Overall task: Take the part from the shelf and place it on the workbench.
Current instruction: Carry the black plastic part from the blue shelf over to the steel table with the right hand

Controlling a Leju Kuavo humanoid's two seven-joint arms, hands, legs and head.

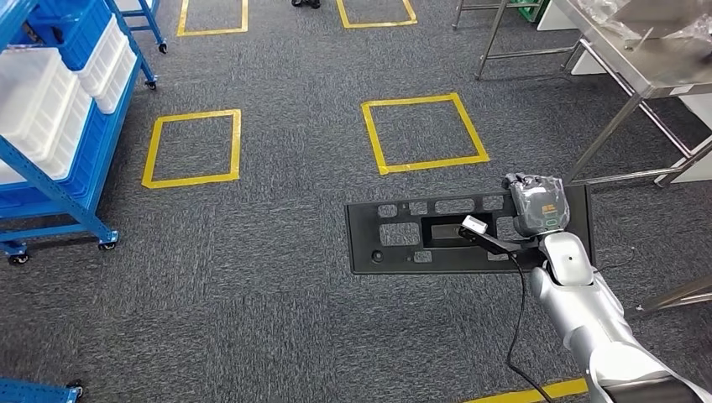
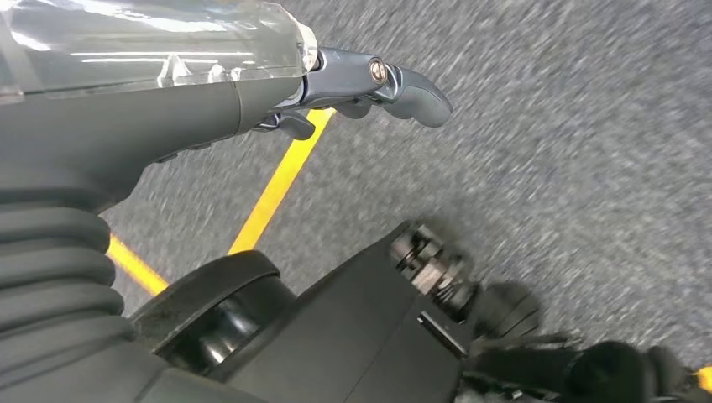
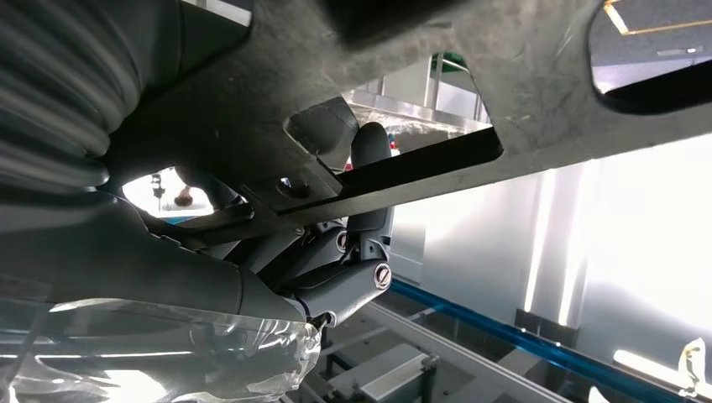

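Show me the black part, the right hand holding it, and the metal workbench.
part (image 1: 403, 238), head view, flat face beside its cutouts
right hand (image 1: 537, 206), head view, back of the hand
workbench (image 1: 672, 77), head view, front edge of the steel top

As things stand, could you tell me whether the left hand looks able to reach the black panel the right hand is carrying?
Probably not: the left hand hangs low over the carpet, while the right hand holds the black panel out front.

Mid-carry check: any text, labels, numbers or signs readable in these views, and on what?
No text can be read.
Right hand: a small orange mark on its back, too small to read.
Black part, held by that hand: cut-outs, no legible marking.
White bins on the blue shelf: no labels visible.
Yellow floor squares: plain tape, no writing.
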